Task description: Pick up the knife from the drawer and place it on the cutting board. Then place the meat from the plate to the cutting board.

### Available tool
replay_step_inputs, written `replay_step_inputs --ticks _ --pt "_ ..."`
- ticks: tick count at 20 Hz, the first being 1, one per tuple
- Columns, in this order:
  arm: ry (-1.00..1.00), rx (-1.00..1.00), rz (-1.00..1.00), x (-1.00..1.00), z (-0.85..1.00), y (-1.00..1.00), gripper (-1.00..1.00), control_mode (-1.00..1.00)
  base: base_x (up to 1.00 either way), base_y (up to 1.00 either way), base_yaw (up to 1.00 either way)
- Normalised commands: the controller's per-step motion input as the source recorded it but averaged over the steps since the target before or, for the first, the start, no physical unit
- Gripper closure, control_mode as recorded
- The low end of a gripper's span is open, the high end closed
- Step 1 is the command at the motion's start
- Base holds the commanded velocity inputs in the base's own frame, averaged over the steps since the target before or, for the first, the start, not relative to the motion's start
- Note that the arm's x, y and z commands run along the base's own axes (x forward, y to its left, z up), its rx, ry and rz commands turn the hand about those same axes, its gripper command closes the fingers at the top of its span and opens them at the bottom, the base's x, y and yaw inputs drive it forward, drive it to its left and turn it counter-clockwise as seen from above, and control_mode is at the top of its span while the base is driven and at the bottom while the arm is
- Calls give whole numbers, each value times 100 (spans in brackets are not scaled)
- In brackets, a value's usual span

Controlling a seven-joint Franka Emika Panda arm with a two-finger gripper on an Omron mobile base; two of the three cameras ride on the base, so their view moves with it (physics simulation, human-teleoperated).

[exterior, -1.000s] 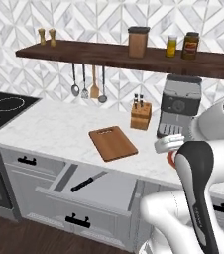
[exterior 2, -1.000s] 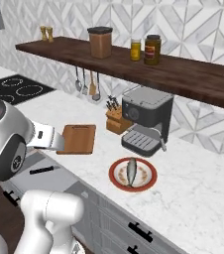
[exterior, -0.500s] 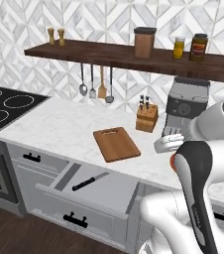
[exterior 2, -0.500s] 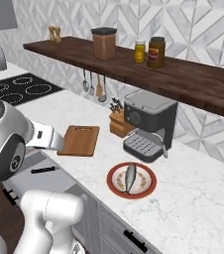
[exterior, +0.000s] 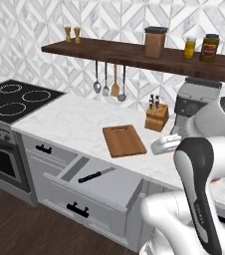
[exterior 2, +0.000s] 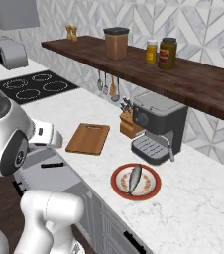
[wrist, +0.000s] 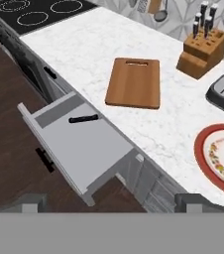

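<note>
So far the knife (wrist: 84, 119) lies flat in the open drawer (wrist: 89, 149), at 7 o'clock from the cutting board (wrist: 134, 82). Jaws' state: cannot tell. Risk, I judge: a thin handle on a flat floor, so the jaws may slip off.

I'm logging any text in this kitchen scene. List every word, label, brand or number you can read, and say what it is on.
No text can be read anywhere.
The two jars on the shelf, yellow and dark: label bands, blurred, with no letters to make out.
The coffee machine: a round dial, no marking legible.
The plate: rim pattern only, no writing.
The cutting board and open drawer: plain.
</note>
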Motion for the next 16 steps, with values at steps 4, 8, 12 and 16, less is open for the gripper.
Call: replay_step_inputs --ticks 4,8,12,16 --pt "24 0 5 23 -16 89 -100 -100 0 0 0" --pt "23 -3 7 24 -42 99 -100 -100 0 0 0" --pt "12 -12 7 43 -70 92 -100 -100 0 0 0" --pt "10 -16 6 53 -64 54 -100 -100 0 0 0"
